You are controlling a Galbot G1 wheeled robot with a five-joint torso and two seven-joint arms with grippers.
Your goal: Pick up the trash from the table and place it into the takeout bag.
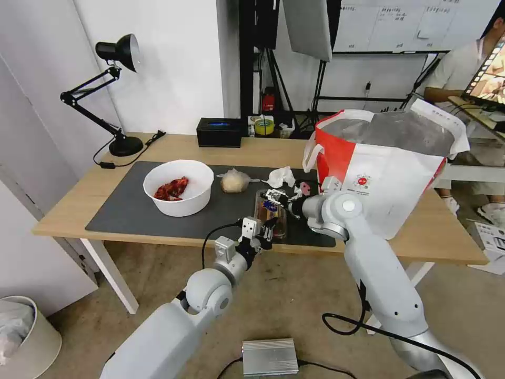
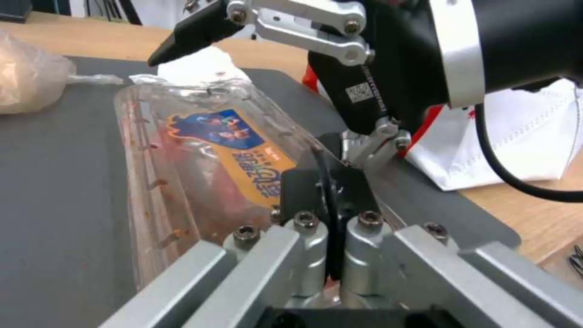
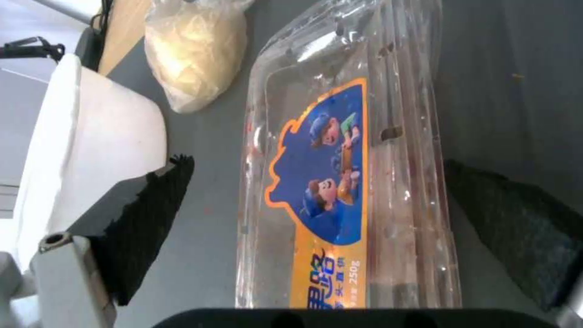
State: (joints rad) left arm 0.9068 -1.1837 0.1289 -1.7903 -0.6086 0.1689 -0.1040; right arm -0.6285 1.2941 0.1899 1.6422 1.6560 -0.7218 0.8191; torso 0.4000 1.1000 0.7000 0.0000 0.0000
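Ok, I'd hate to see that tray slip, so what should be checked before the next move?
1. Right gripper open, one finger on each side of the tray: ok.
2. Left gripper at the tray's near end, hold on it: cannot tell.
3. Bag upright beside the tray, mouth open: ok.
4. Bowl apart from both grippers: ok.
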